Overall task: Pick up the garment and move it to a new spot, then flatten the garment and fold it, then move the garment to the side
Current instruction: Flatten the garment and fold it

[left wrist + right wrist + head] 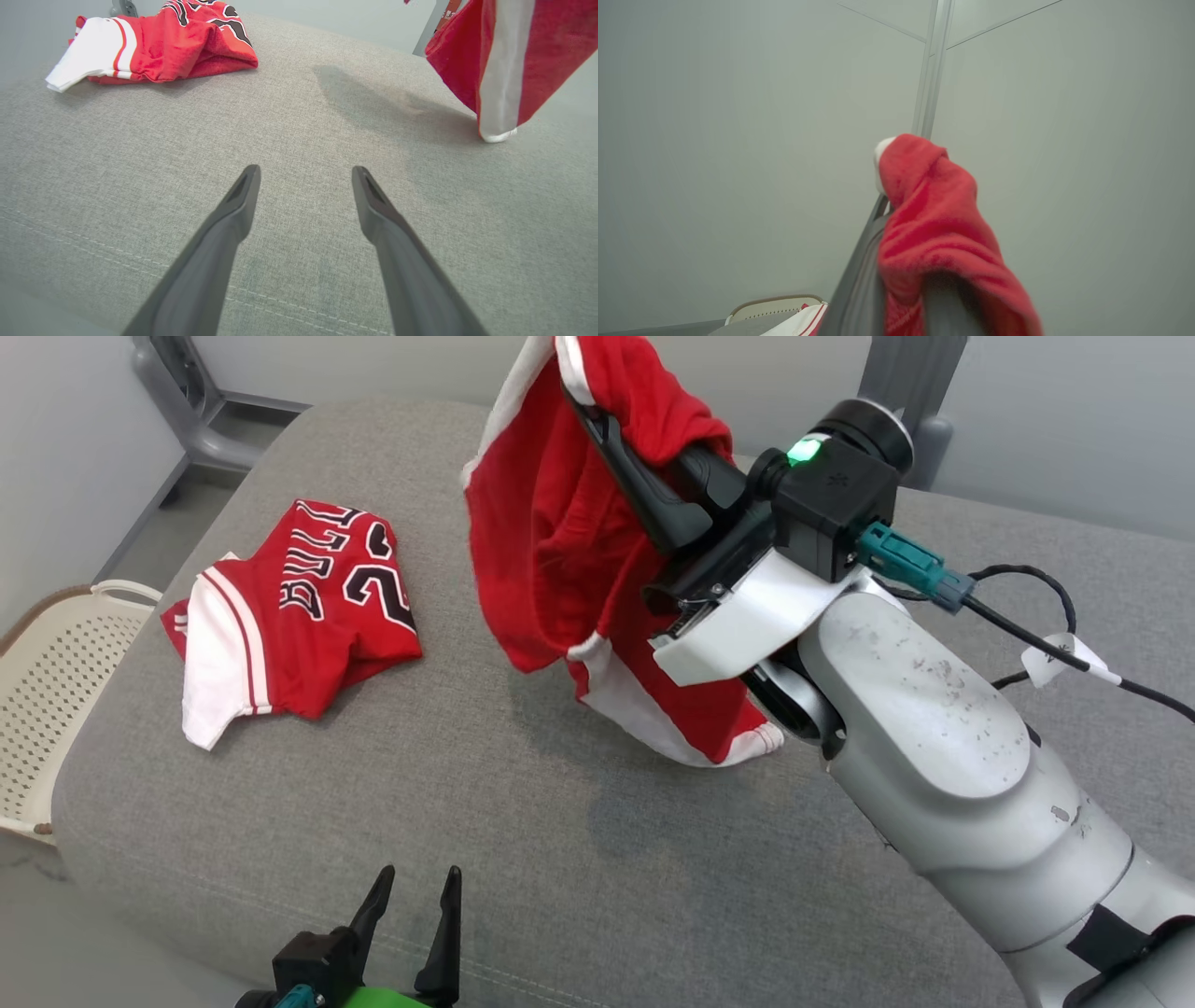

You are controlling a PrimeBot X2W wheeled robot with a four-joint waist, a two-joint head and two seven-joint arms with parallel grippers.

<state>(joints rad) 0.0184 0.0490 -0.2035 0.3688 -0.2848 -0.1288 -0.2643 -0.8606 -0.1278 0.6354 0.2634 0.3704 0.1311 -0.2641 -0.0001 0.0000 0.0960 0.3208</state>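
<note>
Your right end effector (602,429) is clenched on a bunched fold of the red-and-white garment (541,551). The garment hangs in the upper middle of the head view, its lowest white-trimmed corner at or just touching the grey cushion (560,859). Your left end effector (420,875) sits at the bottom edge, fingers spread, grasping nothing.

The hold looks like a thin pinch on loose cloth, so a quick swing could let it slip out. Carried low, the trailing corner could drag and twist the fabric, making flattening harder. Steer clear of the red jersey (308,607) lying at the left, or the two may tangle.

That jersey reads "BULL" and a "2", the rest hidden in folds. The held garment shows no writing.
</note>
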